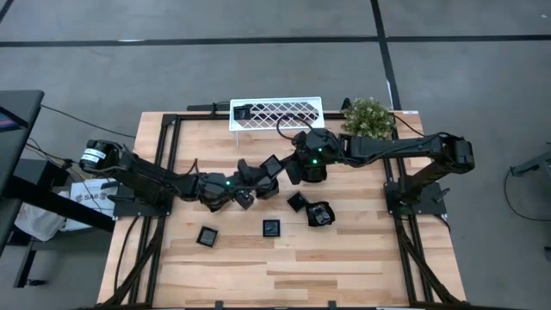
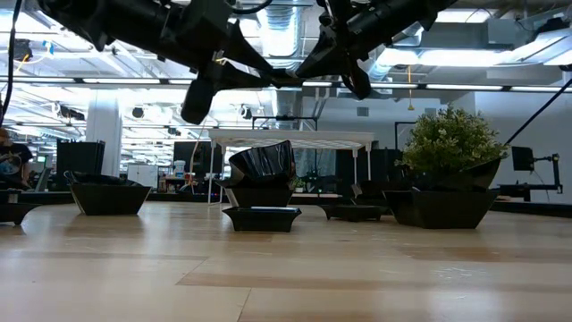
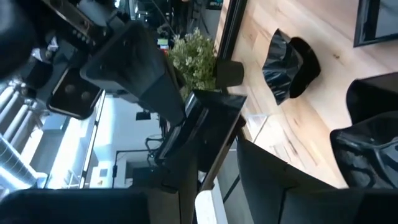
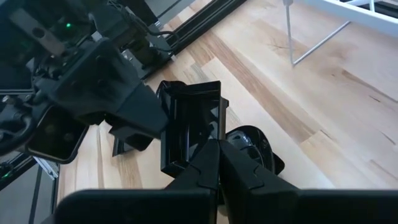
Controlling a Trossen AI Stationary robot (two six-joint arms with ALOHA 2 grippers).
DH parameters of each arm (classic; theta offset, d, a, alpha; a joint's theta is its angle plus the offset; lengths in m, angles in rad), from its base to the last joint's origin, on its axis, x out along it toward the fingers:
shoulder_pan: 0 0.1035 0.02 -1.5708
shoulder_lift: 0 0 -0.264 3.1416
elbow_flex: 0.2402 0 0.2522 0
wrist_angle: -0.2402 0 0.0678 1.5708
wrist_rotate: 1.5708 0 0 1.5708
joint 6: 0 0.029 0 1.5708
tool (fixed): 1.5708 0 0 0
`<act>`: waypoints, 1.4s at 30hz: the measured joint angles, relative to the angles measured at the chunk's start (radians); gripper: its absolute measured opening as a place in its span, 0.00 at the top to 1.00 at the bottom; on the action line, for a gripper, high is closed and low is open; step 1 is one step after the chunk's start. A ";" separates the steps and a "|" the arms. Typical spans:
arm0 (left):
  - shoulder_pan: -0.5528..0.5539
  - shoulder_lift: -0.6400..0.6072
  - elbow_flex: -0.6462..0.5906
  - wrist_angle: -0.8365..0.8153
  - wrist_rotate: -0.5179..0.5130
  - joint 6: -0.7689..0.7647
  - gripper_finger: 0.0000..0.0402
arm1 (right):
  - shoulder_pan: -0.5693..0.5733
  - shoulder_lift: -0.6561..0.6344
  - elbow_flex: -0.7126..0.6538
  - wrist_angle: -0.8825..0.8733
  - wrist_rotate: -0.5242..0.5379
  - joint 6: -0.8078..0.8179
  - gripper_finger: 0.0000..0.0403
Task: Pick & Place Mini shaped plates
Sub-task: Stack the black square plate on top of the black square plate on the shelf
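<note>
A black square mini plate (image 4: pixel 189 121) hangs in mid-air above the table's middle (image 1: pixel 271 165), roughly level, with my right gripper (image 4: pixel 217 146) shut on it. My left gripper (image 1: pixel 256 177) reaches in from the table's left, open. Its fingers (image 4: pixel 144 111) stand at the plate's opposite rim, and in the left wrist view the plate (image 3: pixel 208 134) shows edge-on between them. Several other mini plates lie flat on the table: two square ones (image 1: pixel 207 236) (image 1: pixel 272 227), another (image 1: pixel 297 202) and a wavy-rimmed one (image 1: pixel 320 213). My right gripper pinches the plate's rim (image 4: pixel 210 132) between its two fingers, which come from the table's right side, slanting down. The plate lies roughly flat in the air, clear of the table. My left gripper stands close around the far rim (image 4: pixel 165 121); I cannot tell whether it touches it.
A white lattice rack (image 1: pixel 275 113) stands at the table's far edge with one black plate (image 1: pixel 244 112) at its left end. A potted plant (image 1: pixel 368 116) stands to its right. Bare wood lies along the near edge.
</note>
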 joint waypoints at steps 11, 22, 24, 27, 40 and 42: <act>0.005 0.000 0.000 -0.001 0.002 0.000 0.78 | 0.000 0.000 0.000 0.000 0.000 -0.010 1.00; 0.005 0.000 0.000 -0.006 0.042 0.000 0.98 | 0.000 0.000 0.000 0.003 0.000 -0.010 1.00; 0.005 0.000 0.000 -0.006 0.043 0.000 0.98 | 0.000 0.000 0.000 0.003 0.000 -0.010 1.00; 0.005 0.000 0.000 -0.005 0.042 0.000 0.97 | 0.000 0.000 0.000 0.003 0.000 -0.015 1.00; 0.005 0.000 0.000 -0.002 0.037 0.000 0.97 | 0.000 0.000 0.000 0.005 0.003 -0.068 1.00; 0.005 0.000 0.000 -0.002 0.037 0.000 0.98 | 0.000 0.000 0.000 0.006 0.003 -0.079 1.00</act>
